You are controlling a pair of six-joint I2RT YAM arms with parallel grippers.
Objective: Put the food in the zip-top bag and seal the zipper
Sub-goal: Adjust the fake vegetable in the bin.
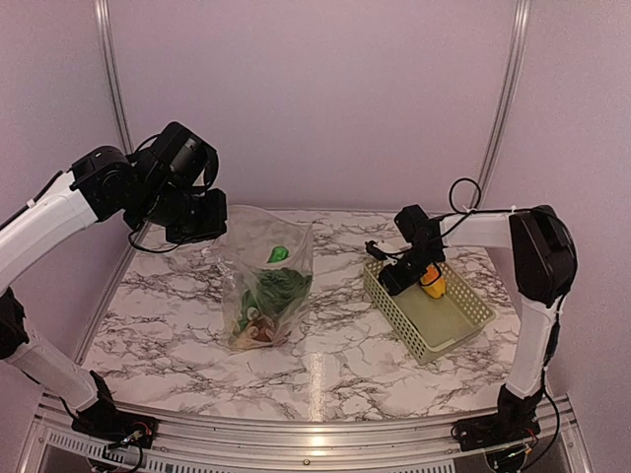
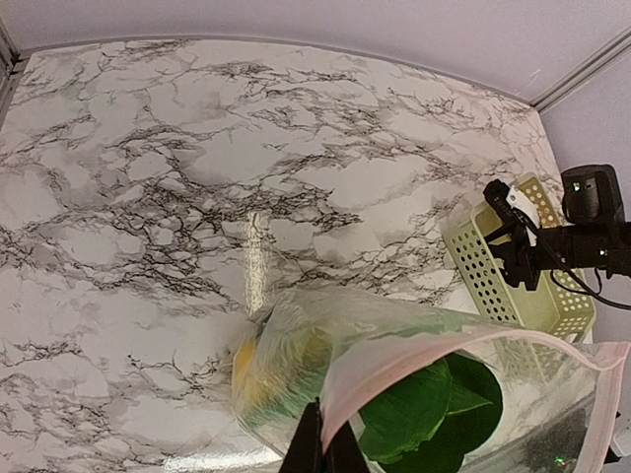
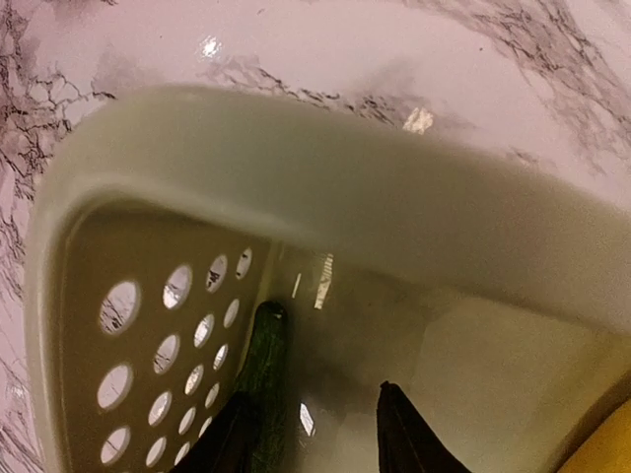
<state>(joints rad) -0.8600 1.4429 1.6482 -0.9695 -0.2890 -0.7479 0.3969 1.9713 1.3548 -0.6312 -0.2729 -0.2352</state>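
Observation:
My left gripper (image 1: 200,225) is shut on the top edge of the clear zip-top bag (image 1: 266,281) and holds it up by its pale zip strip (image 2: 473,360); in the left wrist view the gripper (image 2: 323,445) pinches that strip. Inside the bag lie the green leafy vegetable (image 2: 424,414), a yellow fruit (image 2: 258,370) and brownish pieces (image 1: 254,331). The bag's mouth gapes open. My right gripper (image 1: 396,279) is open inside the pale green basket (image 1: 455,327), next to an orange-yellow piece (image 1: 432,285). A dark green oblong thing (image 3: 264,355) lies in the basket corner by the left finger (image 3: 229,439).
The basket (image 3: 296,168) stands at the right of the marble table (image 1: 345,345), with perforated walls close around my right gripper (image 3: 311,434). A corner of the yellow piece (image 3: 609,445) shows at the lower right. The basket also shows in the left wrist view (image 2: 483,266).

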